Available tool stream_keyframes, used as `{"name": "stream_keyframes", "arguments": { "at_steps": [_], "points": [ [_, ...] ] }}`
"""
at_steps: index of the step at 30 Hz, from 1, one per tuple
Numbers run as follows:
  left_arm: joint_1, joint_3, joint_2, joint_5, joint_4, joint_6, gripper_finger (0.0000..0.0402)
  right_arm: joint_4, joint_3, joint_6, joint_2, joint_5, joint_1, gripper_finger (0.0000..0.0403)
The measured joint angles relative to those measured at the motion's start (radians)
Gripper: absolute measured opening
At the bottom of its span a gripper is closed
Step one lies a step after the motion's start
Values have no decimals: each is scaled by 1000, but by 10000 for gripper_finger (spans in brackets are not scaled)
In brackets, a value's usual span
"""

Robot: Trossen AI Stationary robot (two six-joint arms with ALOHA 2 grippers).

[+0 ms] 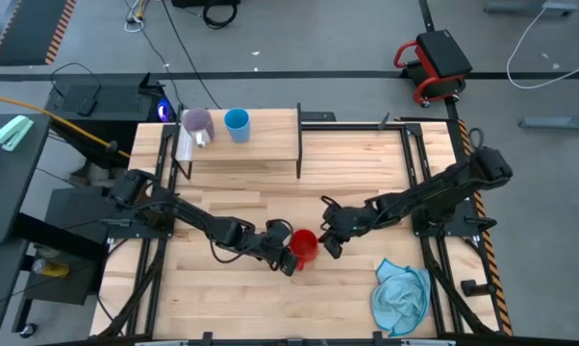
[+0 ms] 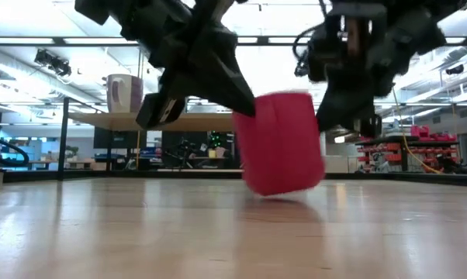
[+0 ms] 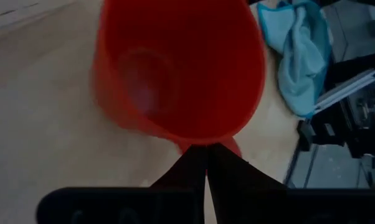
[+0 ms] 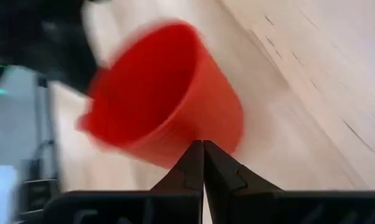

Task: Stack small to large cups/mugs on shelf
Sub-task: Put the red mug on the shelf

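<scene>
- The bright red plastic cup [image 1: 304, 244] sat tilted at lower centre of the wooden tabletop [image 1: 232, 308].
- The left gripper [image 1: 288, 259] pinched its handle.
- The right gripper [image 1: 332, 244], fingers pressed together, stood just right of it.

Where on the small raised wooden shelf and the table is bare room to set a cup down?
The light-wood shelf is bare from the light blue cup to its right end. The tabletop between shelf and arms is bare. Crowded: around the bright red cup, flanked by both end effectors; pale purple mug at the shelf's left end.
</scene>
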Motion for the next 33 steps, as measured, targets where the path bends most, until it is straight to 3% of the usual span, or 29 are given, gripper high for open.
{"name": "stream_keyframes", "arguments": {
  "at_steps": [9,13,23,28,33],
  "points": [
    [0,1,-94,-29,-88,7,14,-30,1,-68,-327,44,-16,9],
    [-2,1,-124,-60,-146,3,14,-27,1,-128,-410,55,-63,9],
    [-2,0,-130,-63,-212,-36,18,-204,0,-95,-385,-2,-84,9],
    [0,0,-121,-66,-247,-35,13,-356,1,-31,-410,45,8,6],
    [20,-1,-107,-143,-262,-34,22,-453,1,131,-402,101,176,4]
  ]
}}
